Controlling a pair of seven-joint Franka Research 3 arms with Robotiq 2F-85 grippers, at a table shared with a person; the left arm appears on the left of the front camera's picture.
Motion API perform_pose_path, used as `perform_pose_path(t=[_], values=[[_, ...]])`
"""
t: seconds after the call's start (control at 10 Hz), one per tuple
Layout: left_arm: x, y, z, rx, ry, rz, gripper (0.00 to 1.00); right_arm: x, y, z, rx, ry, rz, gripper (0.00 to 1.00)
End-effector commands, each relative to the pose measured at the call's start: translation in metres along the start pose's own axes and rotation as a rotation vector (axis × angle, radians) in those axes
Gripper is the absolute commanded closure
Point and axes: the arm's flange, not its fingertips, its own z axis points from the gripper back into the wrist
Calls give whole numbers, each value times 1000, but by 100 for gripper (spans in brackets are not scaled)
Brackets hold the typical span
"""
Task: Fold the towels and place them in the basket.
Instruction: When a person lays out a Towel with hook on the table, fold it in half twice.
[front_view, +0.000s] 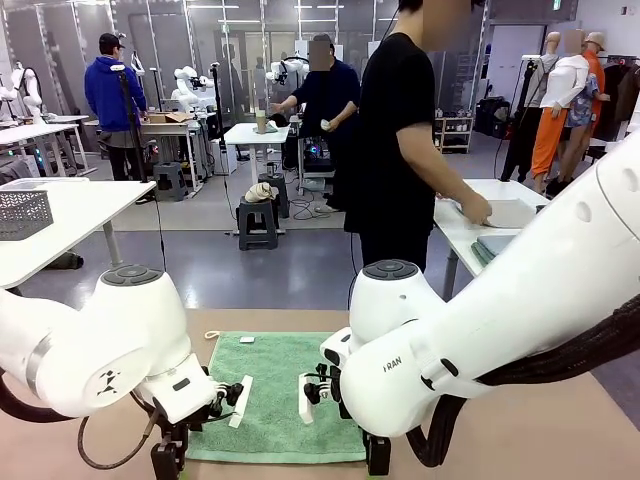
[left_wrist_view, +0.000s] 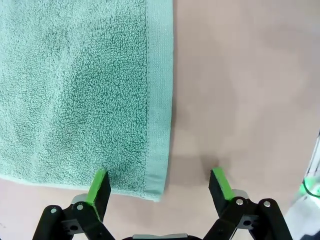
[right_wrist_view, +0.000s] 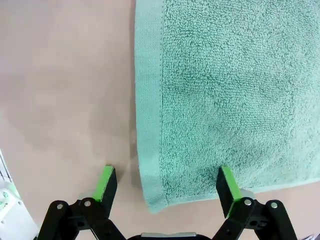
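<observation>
Front view: mint green towel (front_view: 285, 400) lies flat on the table (front_view: 560, 450), between both arms.
Left wrist view: left gripper (left_wrist_view: 160, 182) spread wide, straddling 1 hemmed corner.
Right wrist view: right gripper (right_wrist_view: 166, 180) spread wide, straddling another corner.
Handling: probably soft, light, limp; pinch the hemmed corners.

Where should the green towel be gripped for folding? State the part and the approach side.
Likely best: grip the mint green towel by its two near corners, from above. It lies flat, and the open left pincer and right pincer each straddle a hemmed corner.
</observation>
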Motion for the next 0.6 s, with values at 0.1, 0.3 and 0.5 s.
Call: perform_pose_path(t=[0.1, 0.3, 0.5], values=[[0, 8, -1, -5, -23, -19, 0, -3, -5, 1, 24, -26, 25, 0], [0, 10, 0, -3, -6, -13, 20, -4, -5, 1, 28, -23, 17, 20], [0, 11, 1, 6, -8, -8, 22, -5, -5, 2, 6, -24, 7, 25]])
